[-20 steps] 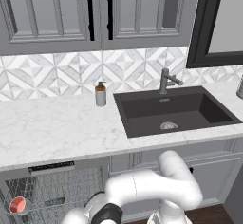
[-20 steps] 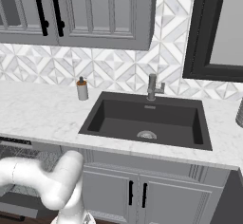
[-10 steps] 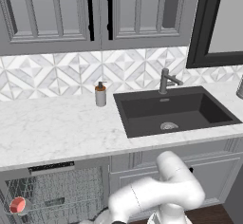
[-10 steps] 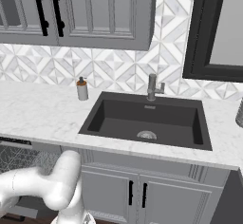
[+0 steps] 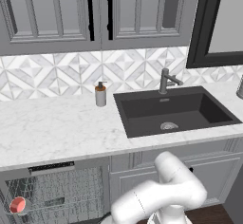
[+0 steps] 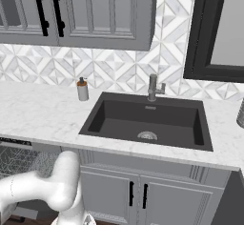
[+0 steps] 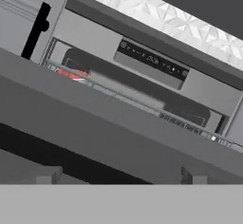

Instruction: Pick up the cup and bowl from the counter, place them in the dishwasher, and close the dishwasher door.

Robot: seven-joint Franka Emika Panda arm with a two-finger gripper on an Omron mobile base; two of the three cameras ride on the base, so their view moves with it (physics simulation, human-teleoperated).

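Dishwasher (image 5: 52,190) sits under the counter (image 5: 57,133) left of the sink (image 5: 175,111), its silver rack (image 5: 57,194) exposed and the cup (image 5: 17,205) lying at the rack's left end with its salmon-red inside turned outward; the counter itself carries neither cup nor bowl, so the loading looks done, or nearly so, and closing the dishwasher door (image 7: 118,128) is the likely step in hand. In the hand view the door runs as a broad grey slab across the middle of the picture, seen from low down, with the dark control strip (image 7: 152,60) and a red glimpse of the cup beyond its edge. A good close, I judge, means getting under the panel's outer face and pushing up and in squarely, not at one corner, so the rack is not jolted. Gripper tips (image 7: 118,176) rise just before the door, spread wide with nothing between them, though they are dim against the grey. Bowl is not made out anywhere in the rack. Arm (image 5: 156,197) drops out at the lower edge of both base views, so contact with the door cannot be judged.
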